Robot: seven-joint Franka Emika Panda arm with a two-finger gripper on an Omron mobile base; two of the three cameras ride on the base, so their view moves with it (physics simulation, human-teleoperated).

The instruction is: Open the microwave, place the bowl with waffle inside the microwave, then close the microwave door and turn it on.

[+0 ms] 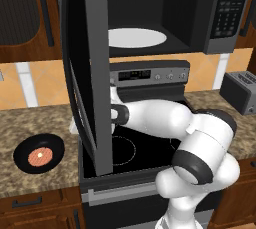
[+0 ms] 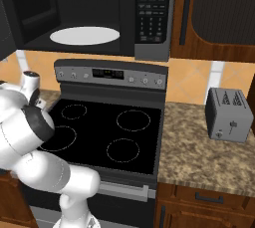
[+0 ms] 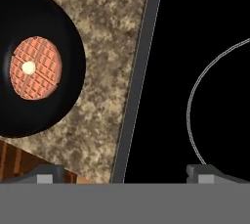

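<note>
We are looking at the microwave [image 1: 165,13] hanging open above the range, its white turntable [image 1: 137,38] lying bare on the cavity floor and its dark keypad panel [image 1: 227,10] sitting at about three o'clock of the opening. The microwave door [image 1: 87,73] is standing swung out wide toward us in the left base view, its edge reaching down in front of the stove's control strip. From the right base view the same turntable [image 2: 84,35] is showing at about eleven o'clock, with the keypad [image 2: 152,15] just beside it to the right.

The black bowl [image 1: 39,153] is resting on the speckled granite counter [image 1: 30,123] at about eight o'clock in the left base view, well apart from the microwave and just beside the black glass cooktop [image 1: 130,148]. The waffle [image 1: 39,157] is lying flat in the bowl's bottom, orange-brown and gridded.

In the hand view we are seeing the gripper [image 3: 127,173] with its two tips spread wide apart and nothing between them. It is hovering over the grey seam where counter meets cooktop. The bowl [image 3: 63,47] is sitting at about ten o'clock there, the waffle [image 3: 35,67] with a pale dot at its centre, and a burner ring [image 3: 195,96] is curving at three o'clock.

A grey toaster [image 2: 228,114] is standing on the counter at the range's far side.
</note>
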